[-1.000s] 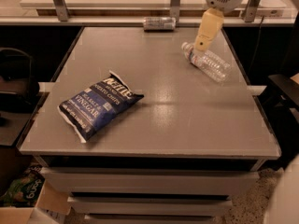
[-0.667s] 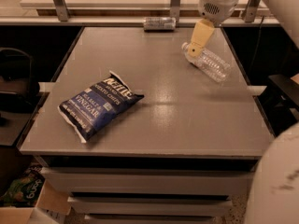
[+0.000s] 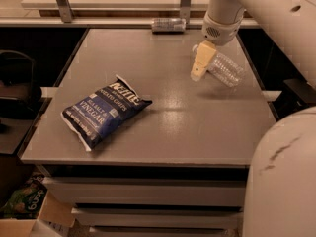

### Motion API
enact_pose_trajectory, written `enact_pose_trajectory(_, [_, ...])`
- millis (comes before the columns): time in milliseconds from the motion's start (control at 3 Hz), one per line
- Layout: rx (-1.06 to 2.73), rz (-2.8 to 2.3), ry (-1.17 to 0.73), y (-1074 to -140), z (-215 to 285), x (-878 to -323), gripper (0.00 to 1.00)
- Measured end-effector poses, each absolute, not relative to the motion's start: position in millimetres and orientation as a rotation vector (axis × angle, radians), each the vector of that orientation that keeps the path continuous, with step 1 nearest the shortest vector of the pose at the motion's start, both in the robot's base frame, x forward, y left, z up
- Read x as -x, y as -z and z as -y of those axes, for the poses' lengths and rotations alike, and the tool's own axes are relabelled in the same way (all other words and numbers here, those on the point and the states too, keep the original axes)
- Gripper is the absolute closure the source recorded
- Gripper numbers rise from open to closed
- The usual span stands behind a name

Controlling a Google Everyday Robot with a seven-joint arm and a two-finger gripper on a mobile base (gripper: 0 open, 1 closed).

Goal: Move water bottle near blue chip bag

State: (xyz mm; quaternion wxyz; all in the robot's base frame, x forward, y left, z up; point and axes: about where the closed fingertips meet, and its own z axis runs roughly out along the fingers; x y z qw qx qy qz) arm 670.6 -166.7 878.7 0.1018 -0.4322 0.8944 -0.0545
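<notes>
My arm point(image 3: 256, 4) is smooth white with a dotted vent point(image 3: 212, 31) at the wrist. The cream gripper point(image 3: 198, 70) sits upper right of centre. My white base point(image 3: 281, 181) is scuffed.

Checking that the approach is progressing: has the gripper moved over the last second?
Yes. The gripper has come lower and leftward in the view, away from the silver can at the back, and now sits beside the water bottle.

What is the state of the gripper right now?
Gripper: state cannot be told; it is low beside the water bottle at the table's far right.
</notes>
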Motion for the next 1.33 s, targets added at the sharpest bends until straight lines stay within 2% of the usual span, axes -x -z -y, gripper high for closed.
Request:
enact_pose_trajectory(333, [1.281,-2.671,0.124,-857.4,164.3,-671.1,0.16])
enact_pose_trajectory(1000, [1.328,-2.655,0.097,-847.3,157.7,-669.5,0.63])
enact_pose_trajectory(1333, [1.380,-2.562,0.140,-870.6,148.6,-668.5,0.87])
